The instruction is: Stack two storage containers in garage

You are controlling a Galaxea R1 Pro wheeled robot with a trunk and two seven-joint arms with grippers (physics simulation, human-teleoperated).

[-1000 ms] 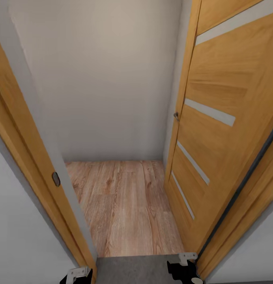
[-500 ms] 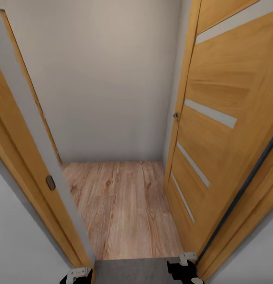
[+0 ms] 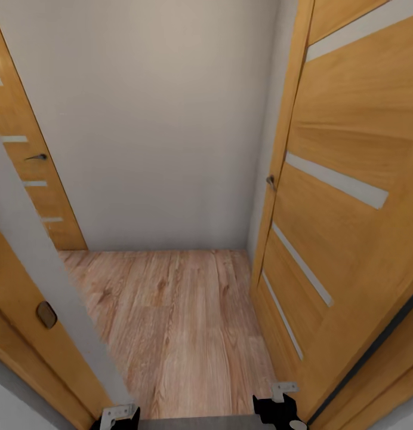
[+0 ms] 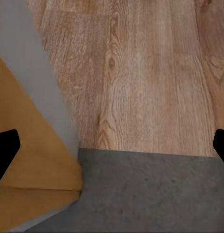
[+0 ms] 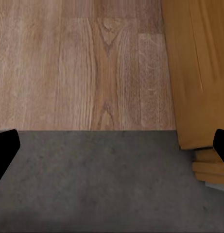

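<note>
The two storage containers are out of view. Both wrist cameras look straight down at a threshold where the dark grey concrete floor [image 4: 150, 194] [image 5: 102, 179] meets light wood planks [image 4: 141, 73]. My left gripper [image 4: 112, 148] is open, its black fingertips [image 4: 5, 150] far apart with nothing between them. My right gripper [image 5: 112, 148] is open and empty in the same way. In the head view the two wrists [image 3: 118, 415] [image 3: 277, 409] sit low at the bottom edge, over a thin strip of concrete [image 3: 194, 424].
I am in a doorway. An open wooden door [image 3: 350, 209] with a handle [image 3: 270, 180] stands close on the right, and the door frame [image 3: 27, 286] is close on the left. Ahead lie a short wood floor [image 3: 182, 322], a white wall [image 3: 165, 131] and another closed door [image 3: 33, 179] at far left.
The camera has advanced through the doorway. The left frame has slid out toward the picture's edge, uncovering a second door at far left. The concrete strip at the bottom has shrunk.
</note>
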